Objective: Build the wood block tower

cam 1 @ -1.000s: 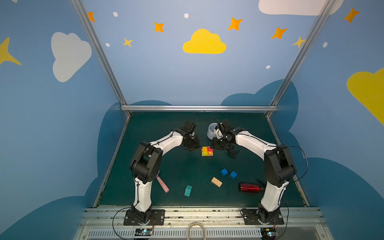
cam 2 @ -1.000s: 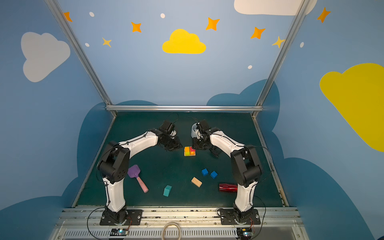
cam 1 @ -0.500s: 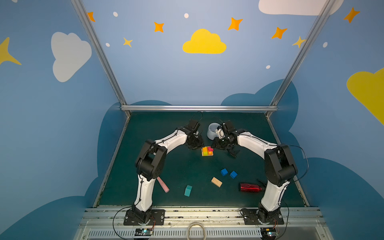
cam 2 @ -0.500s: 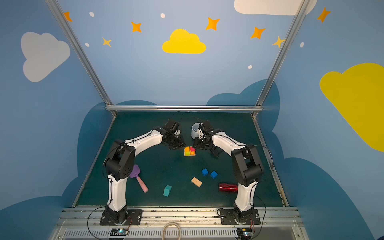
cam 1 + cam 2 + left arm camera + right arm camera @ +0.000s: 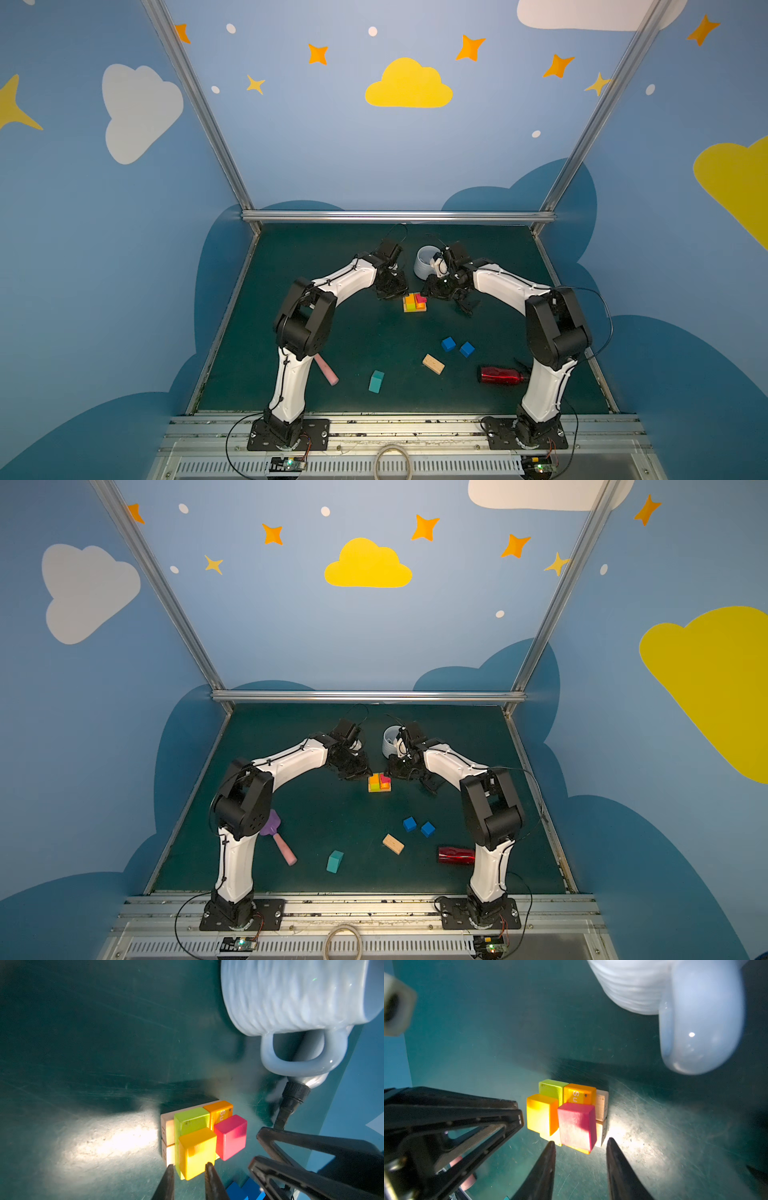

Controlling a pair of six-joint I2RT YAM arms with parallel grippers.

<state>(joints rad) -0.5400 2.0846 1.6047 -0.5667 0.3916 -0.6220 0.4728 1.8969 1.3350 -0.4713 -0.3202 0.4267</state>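
On green tabletop [image 5: 353, 340], closing in at tower's [image 5: 414, 302] 9 o'clock, left claw [image 5: 189, 1167] partly open and empty, right claw [image 5: 580, 1140] parted and empty at 3 o'clock: likely squaring it up.

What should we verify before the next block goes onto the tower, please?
1. Tower upright on the mat: ok.
2. Left gripper clear of the orange cube: ok.
3. Right gripper open and empty: ok.
4. Mug clear of the right arm: not ok, it crowds the wrist.
5. Blue cubes unobstructed for pickup: ok.
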